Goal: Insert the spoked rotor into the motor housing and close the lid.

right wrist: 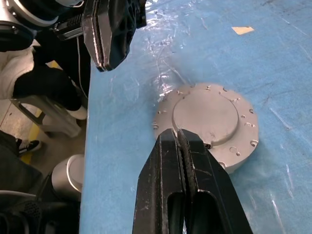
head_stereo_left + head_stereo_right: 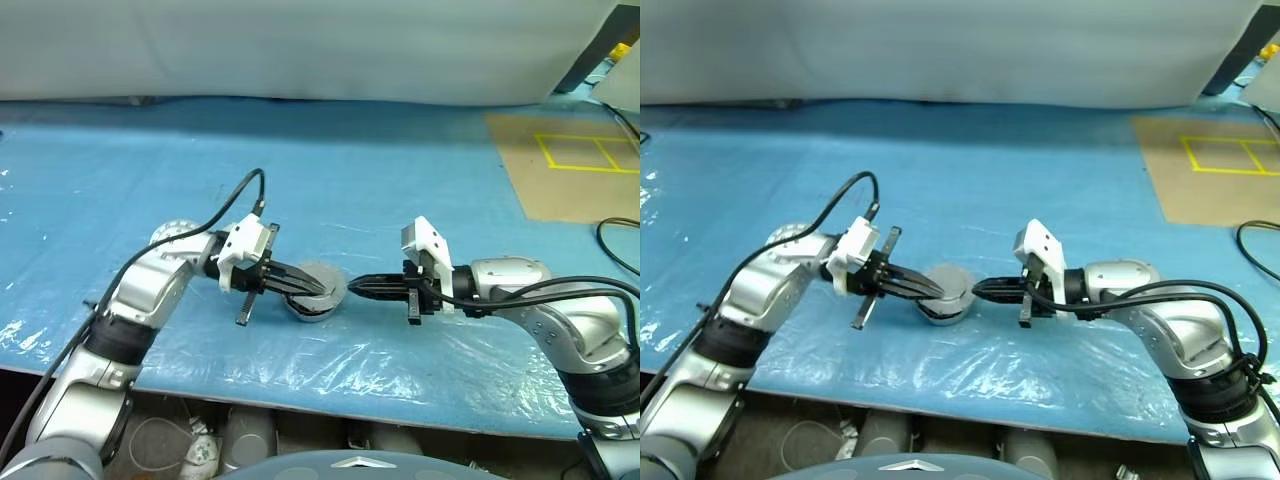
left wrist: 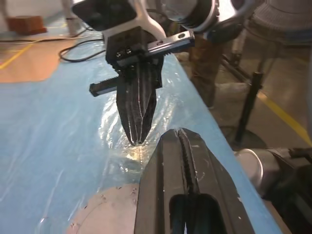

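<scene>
Both jaws closed, empty | lid (image 1: pixel 209 119) plain-face up on housing | blue sheet (image 2: pixel 400 170)

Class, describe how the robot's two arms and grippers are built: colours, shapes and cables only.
Both arms are rounded silver-grey shells with black joint bands. Each wrist carries a white block, ahead of it a black mount with a crossbar. The left gripper and right gripper have tapering black jaws. Black cables loop from each wrist along the arm.

I see the lid (image 1: pixel 207 119) as matt grey metal, smooth. The table cover (image 2: pixel 400 180) looks like glossy blue plastic film, wrinkled. The fingers (image 1: pixel 187 195) look like matt black plastic, a little rough.
</scene>
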Controlling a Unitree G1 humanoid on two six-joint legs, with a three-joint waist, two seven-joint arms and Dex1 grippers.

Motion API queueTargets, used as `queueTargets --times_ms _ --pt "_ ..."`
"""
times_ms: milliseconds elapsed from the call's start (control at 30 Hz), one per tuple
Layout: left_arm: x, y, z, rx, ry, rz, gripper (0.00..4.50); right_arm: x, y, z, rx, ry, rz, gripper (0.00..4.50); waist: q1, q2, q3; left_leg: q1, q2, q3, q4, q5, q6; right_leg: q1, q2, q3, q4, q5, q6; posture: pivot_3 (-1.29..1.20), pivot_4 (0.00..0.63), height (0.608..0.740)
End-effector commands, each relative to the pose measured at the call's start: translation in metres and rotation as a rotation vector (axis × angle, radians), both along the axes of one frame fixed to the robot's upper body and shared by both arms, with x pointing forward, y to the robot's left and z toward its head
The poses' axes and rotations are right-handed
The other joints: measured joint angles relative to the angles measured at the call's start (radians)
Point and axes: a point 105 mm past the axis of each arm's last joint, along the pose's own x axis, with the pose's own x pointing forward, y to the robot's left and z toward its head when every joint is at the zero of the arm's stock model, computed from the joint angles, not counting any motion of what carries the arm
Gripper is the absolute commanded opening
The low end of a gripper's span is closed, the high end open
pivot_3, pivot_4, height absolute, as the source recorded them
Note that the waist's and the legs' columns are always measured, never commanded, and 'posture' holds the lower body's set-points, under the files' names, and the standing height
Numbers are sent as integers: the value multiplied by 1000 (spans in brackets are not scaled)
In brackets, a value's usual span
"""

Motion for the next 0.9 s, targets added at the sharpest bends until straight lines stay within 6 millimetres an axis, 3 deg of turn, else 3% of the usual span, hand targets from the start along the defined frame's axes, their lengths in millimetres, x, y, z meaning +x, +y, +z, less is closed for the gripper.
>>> queueTargets --times_ms 33,67,167,400,567,900 --pt "-7 9 7 -87 -12 193 47 1 1 -3 1 -36 57 0 -9 0 0 0 0 0 0 0 0 0 0 0 0 0 0 0 150 740" --pt "-9 13 5 -107 13 254 47 3 0 -5 -3 -46 59 0 -10 0 0 0 0 0 0 0 0 0 0 0 0 0 0 0 150 740" --pt "-15 29 -8 -111 42 434 0 8 2 -11 -1 -96 78 592 -16 0 0 -1 1 0 0 0 0 0 1 -1 0 0 0 0 150 740" --pt "-27 49 -3 -112 102 550 0 13 14 -19 33 -83 146 2848 -21 0 0 1 1 0 3 0 1 2 1 0 1 0 0 0 150 740" --pt "-36 58 -18 2 84 531 0 29 24 -23 46 -117 164 4457 -28 0 0 2 1 0 4 0 2 1 1 1 2 0 0 0 150 740" --pt "-41 60 -34 72 -28 523 0 39 38 -29 63 -127 254 4457 -26 0 0 0 2 1 3 0 2 0 1 1 2 0 -1 0 150 740"
